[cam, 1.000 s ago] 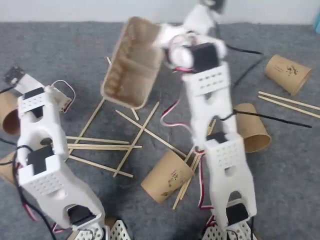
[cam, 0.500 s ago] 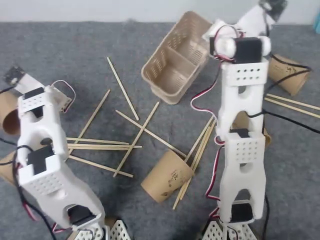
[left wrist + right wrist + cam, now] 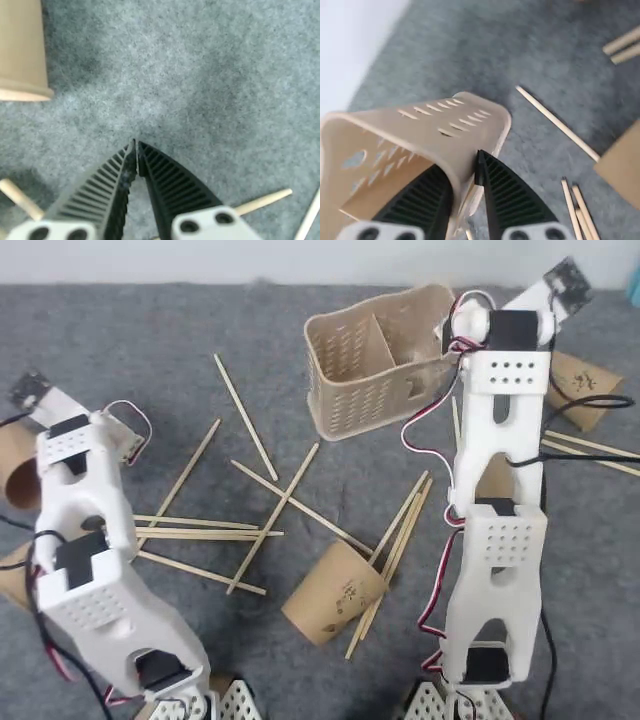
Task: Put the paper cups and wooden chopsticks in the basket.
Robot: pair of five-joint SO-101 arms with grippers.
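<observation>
The tan two-compartment basket (image 3: 378, 362) stands upright at the back of the grey carpet. My right gripper (image 3: 465, 172) is shut on its side wall (image 3: 435, 127), one finger inside and one outside. Several wooden chopsticks (image 3: 270, 515) lie scattered in the middle. One paper cup (image 3: 335, 592) lies on its side near the front, another (image 3: 577, 383) at the far right. My left gripper (image 3: 135, 146) is shut and empty just above bare carpet, next to a paper cup (image 3: 20, 50) lying at the left edge (image 3: 14, 468).
A further cup (image 3: 495, 480) lies partly hidden behind the right arm (image 3: 497, 540), and a cup (image 3: 10, 575) pokes out behind the left arm (image 3: 75, 510). Loose chopsticks (image 3: 590, 448) lie at the right edge, and one (image 3: 557, 122) beside the basket.
The right arm has swung to the right, carrying the basket from a tipped pose at centre back to an upright one further right. The left arm has kept still.
</observation>
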